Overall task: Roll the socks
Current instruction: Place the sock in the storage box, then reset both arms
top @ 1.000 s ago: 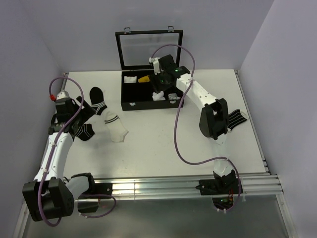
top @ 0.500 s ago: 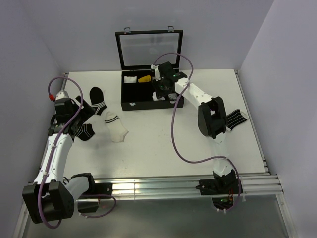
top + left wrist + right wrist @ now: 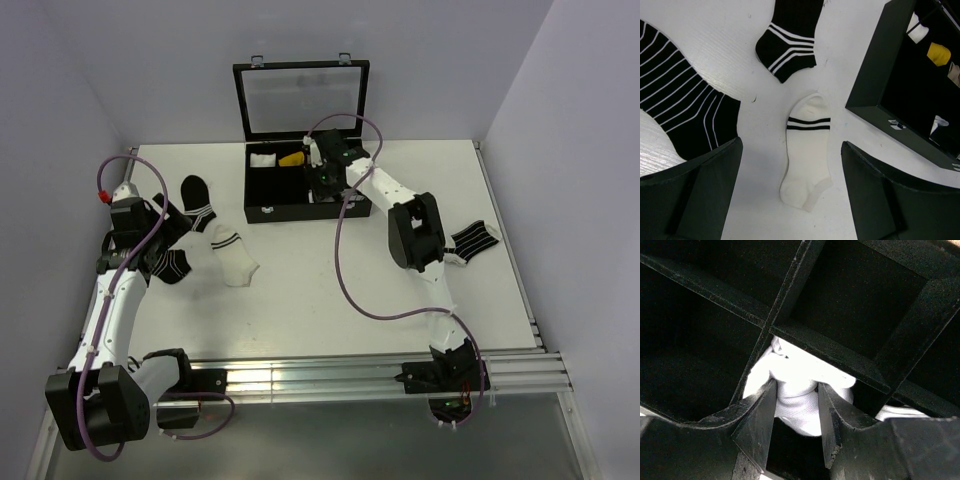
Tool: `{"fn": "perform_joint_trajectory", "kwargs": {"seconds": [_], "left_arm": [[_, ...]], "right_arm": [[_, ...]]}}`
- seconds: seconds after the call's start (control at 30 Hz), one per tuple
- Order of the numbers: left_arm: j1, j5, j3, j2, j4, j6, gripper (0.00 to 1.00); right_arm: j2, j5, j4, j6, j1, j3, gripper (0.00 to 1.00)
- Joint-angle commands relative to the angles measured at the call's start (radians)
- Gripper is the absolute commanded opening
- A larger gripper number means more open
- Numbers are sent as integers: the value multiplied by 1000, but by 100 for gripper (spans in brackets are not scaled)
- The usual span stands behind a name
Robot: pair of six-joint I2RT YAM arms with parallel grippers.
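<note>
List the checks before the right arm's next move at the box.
1. Grip: ok. The right tool pinches the rolled sock from both sides.
2. Sock clear of the divider: cannot tell. The bar crosses just above the grip.
3. Path past the lid: ok. It stands open.
4. Spare left tool: ok. It is open and empty above a white banded sock.
5. All socks rolled: not ok. A striped sock lies flat beside the right arm.
</note>
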Motion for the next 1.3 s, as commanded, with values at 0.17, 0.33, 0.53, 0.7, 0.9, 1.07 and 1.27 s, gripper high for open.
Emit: {"fn": "perform_joint_trajectory", "kwargs": {"seconds": [0.17, 0.33, 0.53, 0.7, 0.9, 1.07, 1.27], "left_arm": [[4, 7, -5, -30, 28, 13, 85], [4, 1, 17, -68, 6, 7, 86], [4, -36, 86, -154, -76, -1, 88], [4, -87, 223, -246, -216, 25, 91], [-13, -186, 403, -351, -362, 77, 93], [-99, -329, 497, -427, -446, 109, 99], [-216, -528, 563, -537, -491, 129, 99]], "right_arm": [[-135, 26, -28, -12, 0, -39, 52], [-279, 44, 1, 3, 0, -78, 57], [-541, 135, 55, 75, -1, -202, 63], [-825, 309, 122, 164, -18, -400, 74], [-1259, 477, 231, 239, -35, -697, 92], [-1584, 599, 231, 216, -36, -866, 100], [-1839, 642, 211, 147, -36, -987, 100]]}}
